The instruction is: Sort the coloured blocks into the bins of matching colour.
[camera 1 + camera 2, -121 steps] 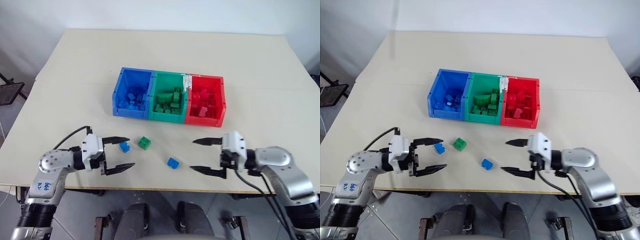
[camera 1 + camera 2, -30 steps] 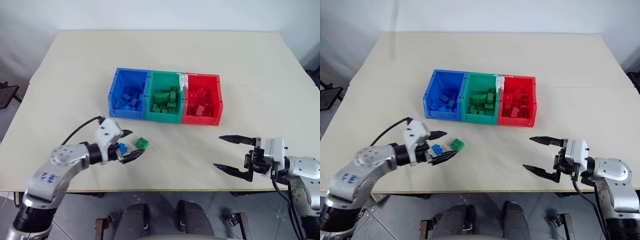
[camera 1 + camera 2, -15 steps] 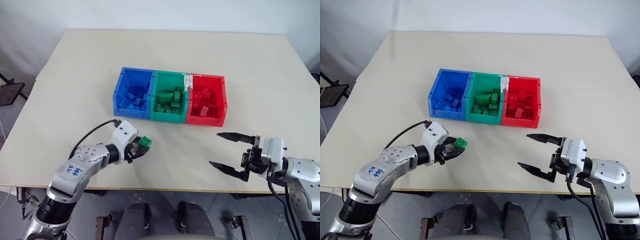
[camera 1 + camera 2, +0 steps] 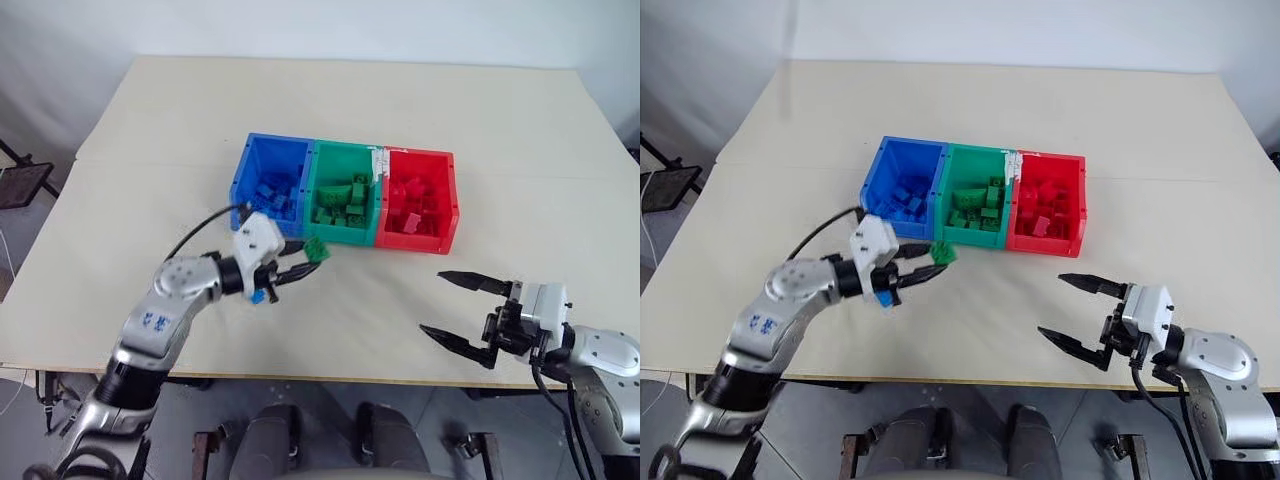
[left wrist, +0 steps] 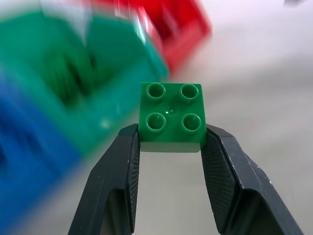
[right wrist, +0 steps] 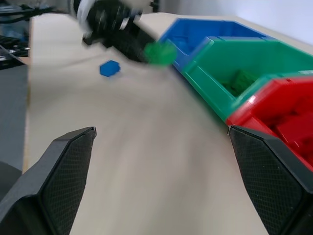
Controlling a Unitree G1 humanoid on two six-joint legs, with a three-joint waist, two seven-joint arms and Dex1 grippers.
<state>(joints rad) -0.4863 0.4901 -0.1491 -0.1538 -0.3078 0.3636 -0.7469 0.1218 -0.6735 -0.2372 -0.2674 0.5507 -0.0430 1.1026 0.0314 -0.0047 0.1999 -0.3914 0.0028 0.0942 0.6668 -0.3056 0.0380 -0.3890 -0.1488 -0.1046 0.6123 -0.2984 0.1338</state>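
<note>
I see the table (image 4: 520,130) filling most of the head view, with the row of bins (image 4: 345,190) in the middle of the frame: the blue bin (image 4: 262,170) on the left, the green bin (image 4: 352,168) in the centre, the red bin (image 4: 425,170) on the right, each already holding bricks of its own colour.

My left gripper (image 4: 296,268) sits at centre left, just below the near wall where blue meets green. Its jaws are pressed onto a green block (image 4: 316,249), pinching it by two opposite sides with the studs facing the wrist camera (image 5: 171,116).

My right gripper (image 4: 465,316) hangs at lower right, below the red bin and well apart from it, jaws spread wide with nothing between them.

The relation I care about is this: the green block is held just short of the green bin's near wall, slightly towards its left corner in the frame, so the bin's opening lies up and a little to the right of the jaws. I judge that the carry must go on over that wall before I release. The left arm is plainly the nearer one, and it has the block.

One blue block (image 6: 109,68) lies on the table by the left wrist, partly hidden behind the gripper in the head view (image 4: 259,296). It is nearest the left arm too, and I take it to be the one left to sort.
</note>
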